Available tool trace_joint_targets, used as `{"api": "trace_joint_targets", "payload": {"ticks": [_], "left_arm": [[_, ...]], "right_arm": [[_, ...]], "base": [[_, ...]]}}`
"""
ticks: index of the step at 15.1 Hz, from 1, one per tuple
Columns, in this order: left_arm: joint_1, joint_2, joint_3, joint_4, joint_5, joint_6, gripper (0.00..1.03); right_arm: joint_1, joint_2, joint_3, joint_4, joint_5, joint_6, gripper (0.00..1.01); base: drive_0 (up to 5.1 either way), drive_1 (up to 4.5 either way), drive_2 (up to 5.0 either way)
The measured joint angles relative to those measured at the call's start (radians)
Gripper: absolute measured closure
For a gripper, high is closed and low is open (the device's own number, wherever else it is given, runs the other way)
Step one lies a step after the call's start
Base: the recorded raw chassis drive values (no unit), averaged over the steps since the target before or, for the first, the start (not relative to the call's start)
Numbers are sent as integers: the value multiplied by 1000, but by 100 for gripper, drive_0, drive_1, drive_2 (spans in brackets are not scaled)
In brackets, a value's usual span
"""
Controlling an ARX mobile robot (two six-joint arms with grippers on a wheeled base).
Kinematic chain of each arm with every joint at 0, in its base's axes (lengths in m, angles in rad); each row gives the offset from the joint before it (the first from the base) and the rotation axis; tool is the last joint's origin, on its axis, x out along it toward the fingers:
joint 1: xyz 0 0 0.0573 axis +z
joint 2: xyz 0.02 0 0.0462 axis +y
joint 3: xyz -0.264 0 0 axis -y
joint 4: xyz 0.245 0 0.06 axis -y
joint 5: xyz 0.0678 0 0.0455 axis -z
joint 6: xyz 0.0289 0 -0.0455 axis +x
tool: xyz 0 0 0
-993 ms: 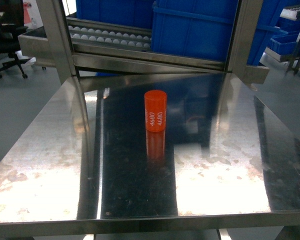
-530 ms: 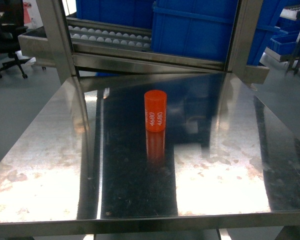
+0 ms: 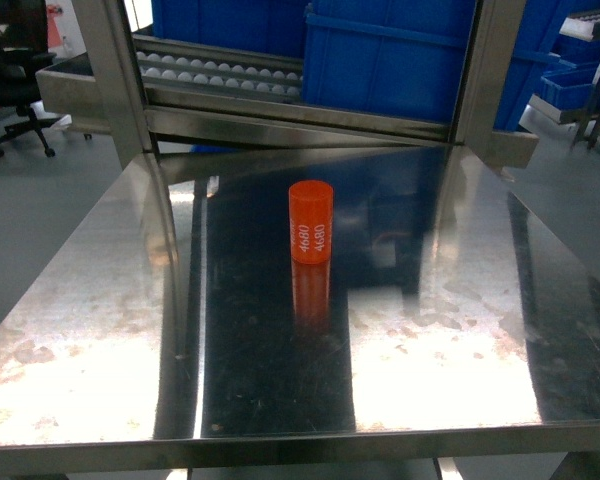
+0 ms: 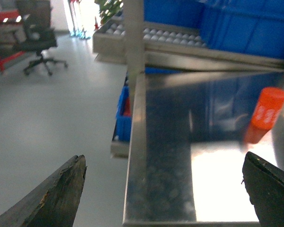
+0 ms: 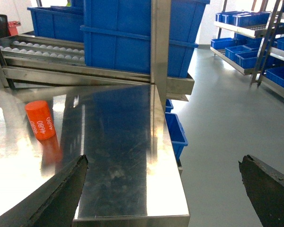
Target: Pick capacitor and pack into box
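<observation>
The capacitor, a small orange-red cylinder printed "4680", stands upright near the middle of the shiny steel table. It also shows at the far right of the left wrist view as the capacitor and at the left of the right wrist view as the capacitor. My left gripper hangs open off the table's near left corner, well short of it. My right gripper hangs open off the near right corner. Neither gripper appears in the head view. The box is out of view.
Big blue plastic bins sit on a roller rack behind the table, between two steel posts. A small blue bin stands on the floor to the right. An office chair is far left, and shelving with blue bins far right.
</observation>
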Motion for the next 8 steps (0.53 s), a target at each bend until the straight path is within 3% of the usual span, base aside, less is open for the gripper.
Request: {"api": "trace_joint_targets", "payload": {"ticks": [1, 2, 3, 4, 6, 8], "left_arm": [[-95, 142, 14, 69, -154, -14, 5], [-168, 289, 28, 187, -255, -21, 5], [-215, 439, 54, 314, -311, -36, 5], [-248, 636, 118, 483, -309, -51, 5], [-269, 997, 272, 760, -293, -45, 5], [-291, 1321, 456, 864, -255, -29, 5]], "right_arm": [[0, 0, 0, 0, 0, 0, 3], [0, 0, 0, 0, 0, 0, 3], [0, 0, 0, 0, 0, 0, 3], [0, 0, 0, 0, 0, 0, 3], [0, 0, 0, 0, 0, 0, 3], [0, 0, 0, 0, 0, 0, 3]], "base": [[0, 0, 0], [0, 0, 0], [0, 0, 0], [0, 0, 0], [0, 0, 0], [0, 0, 0]]}}
